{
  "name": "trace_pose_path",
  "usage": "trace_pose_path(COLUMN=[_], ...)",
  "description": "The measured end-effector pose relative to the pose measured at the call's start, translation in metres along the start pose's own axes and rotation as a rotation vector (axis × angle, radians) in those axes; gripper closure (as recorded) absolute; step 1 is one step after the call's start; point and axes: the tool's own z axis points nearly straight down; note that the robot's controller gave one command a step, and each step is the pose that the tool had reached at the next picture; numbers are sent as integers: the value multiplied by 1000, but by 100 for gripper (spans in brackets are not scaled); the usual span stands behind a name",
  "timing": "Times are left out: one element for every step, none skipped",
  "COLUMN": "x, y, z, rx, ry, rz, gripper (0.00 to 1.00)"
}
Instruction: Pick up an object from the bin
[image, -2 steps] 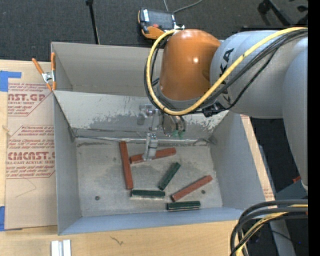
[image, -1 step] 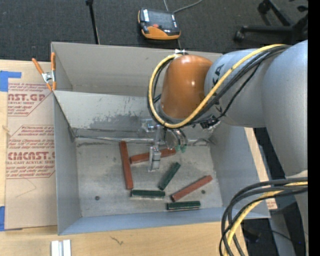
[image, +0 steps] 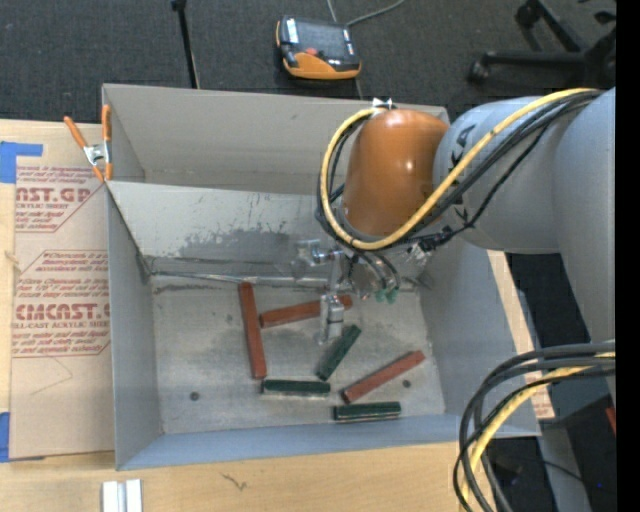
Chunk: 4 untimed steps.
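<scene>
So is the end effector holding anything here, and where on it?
Cannot be told: the end effector sits at one end of a red-brown stick.

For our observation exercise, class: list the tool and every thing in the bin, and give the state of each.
Tool: down in the bin, above the middle red stick's right end.
Left red stick: lying flat.
Middle red stick: lying flat, right end under the tool.
Right red stick: lying flat.
Slanted green stick: lying flat, upper end beside the tool.
Lower left green stick: lying flat.
Lower right green stick: lying flat.
</scene>
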Motion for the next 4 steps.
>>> trace_pose_path(x=[-1,2,2,2], y=[-9,-16,-18,-18], z=[-7,73,67,67], rx=[1,-1,-2,-3], ry=[-4,3,-3,-3], rz=[-56,-139,-91,-84], gripper=[0,0,100,100])
